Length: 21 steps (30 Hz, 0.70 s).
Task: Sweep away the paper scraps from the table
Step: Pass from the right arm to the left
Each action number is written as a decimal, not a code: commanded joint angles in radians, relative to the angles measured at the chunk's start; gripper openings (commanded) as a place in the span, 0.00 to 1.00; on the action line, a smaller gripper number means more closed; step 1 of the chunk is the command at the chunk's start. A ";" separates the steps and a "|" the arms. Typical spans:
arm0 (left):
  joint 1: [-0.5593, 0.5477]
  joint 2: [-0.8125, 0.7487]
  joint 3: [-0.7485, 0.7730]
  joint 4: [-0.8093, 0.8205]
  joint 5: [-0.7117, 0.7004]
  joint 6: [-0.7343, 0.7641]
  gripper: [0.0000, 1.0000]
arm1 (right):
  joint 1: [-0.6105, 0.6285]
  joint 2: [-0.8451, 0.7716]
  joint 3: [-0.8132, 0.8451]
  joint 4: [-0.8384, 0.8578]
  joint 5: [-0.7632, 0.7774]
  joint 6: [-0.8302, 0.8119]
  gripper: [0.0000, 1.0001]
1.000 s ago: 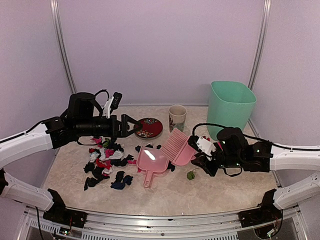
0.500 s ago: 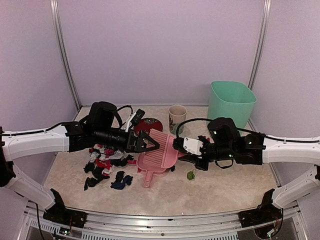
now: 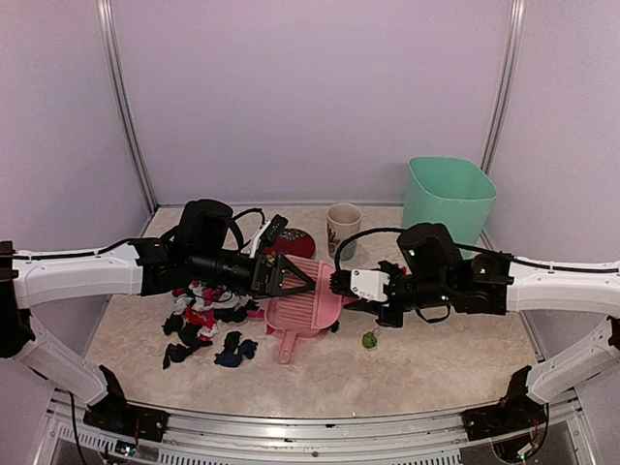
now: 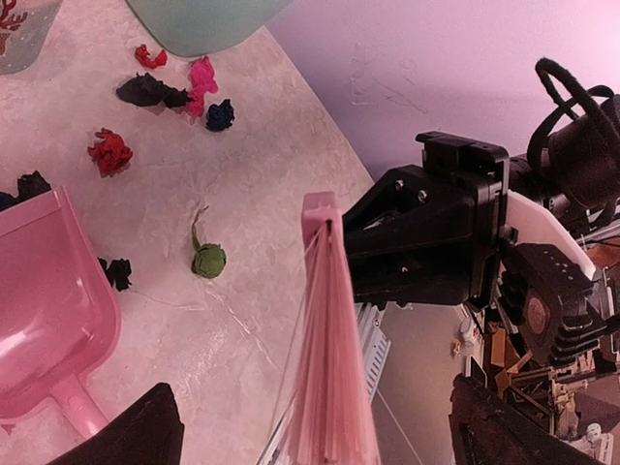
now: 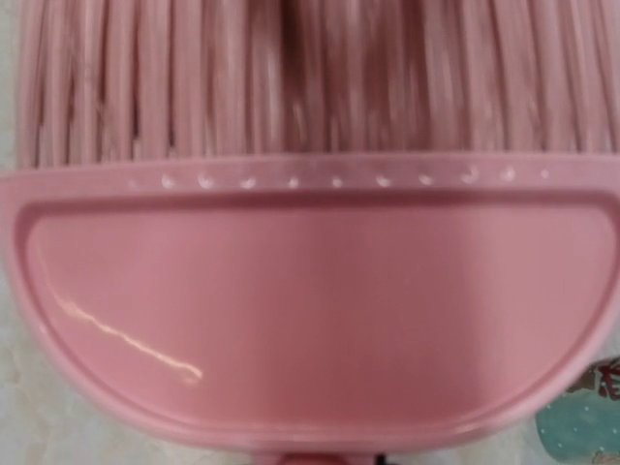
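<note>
Change: both arms had closed on the middle since a second earlier. The right gripper (image 3: 341, 284) had carried the pink brush (image 3: 320, 300) from beside the pink dustpan (image 3: 285, 341) to over it. The left gripper (image 3: 298, 280) had swung from the red plate (image 3: 296, 239) to the brush's free end.
Left gripper: jaws wide, fingers (image 4: 131, 434) on either side of the edge-on brush, not touching it.
Right gripper: clamped on the brush's solid end; pink back and bristles filled its wrist view.
Scraps: paper scraps (image 3: 201, 315) heaped on the table (image 3: 436, 360) left of the dustpan, partly under the left arm; one green scrap (image 3: 369, 339) and several others to its right.
Beyond: cup (image 3: 343, 225) and green bin (image 3: 448, 199) at the back.
</note>
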 commanded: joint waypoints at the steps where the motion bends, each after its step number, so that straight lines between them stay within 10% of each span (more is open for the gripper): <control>1: -0.009 0.003 -0.019 0.050 0.011 -0.020 0.89 | 0.012 0.013 0.036 0.012 0.039 0.016 0.00; 21: -0.013 0.033 -0.027 0.099 0.015 -0.073 0.44 | 0.022 0.009 0.003 0.101 0.091 0.059 0.00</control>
